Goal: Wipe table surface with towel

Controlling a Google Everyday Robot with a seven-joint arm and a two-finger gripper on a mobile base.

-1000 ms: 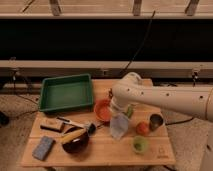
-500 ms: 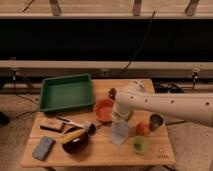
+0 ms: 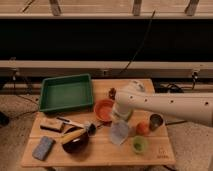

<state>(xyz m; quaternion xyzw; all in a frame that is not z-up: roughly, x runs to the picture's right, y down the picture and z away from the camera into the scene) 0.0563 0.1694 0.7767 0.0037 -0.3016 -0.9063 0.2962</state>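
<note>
The towel point(image 3: 119, 133), a small pale grey-blue cloth, hangs from my gripper point(image 3: 120, 120) over the front middle of the light wooden table point(image 3: 102, 154). The gripper is shut on the towel's top edge and is mostly hidden under the white arm that reaches in from the right. The cloth's lower edge is down at the plank top; I cannot tell whether it touches. It hangs just in front of the orange bowl point(image 3: 104, 109).
A green tray point(image 3: 66, 93) fills the back left. A dark bowl with a banana point(image 3: 75, 142), a blue sponge point(image 3: 43, 148) and a brush point(image 3: 51, 125) lie at the front left. An orange fruit point(image 3: 142, 128), metal cup point(image 3: 156, 121) and green cup point(image 3: 139, 145) stand right of the towel.
The arm has shifted a little with the towel, which was already hanging down near the plank top. Over the last half second it has hardly moved.
</note>
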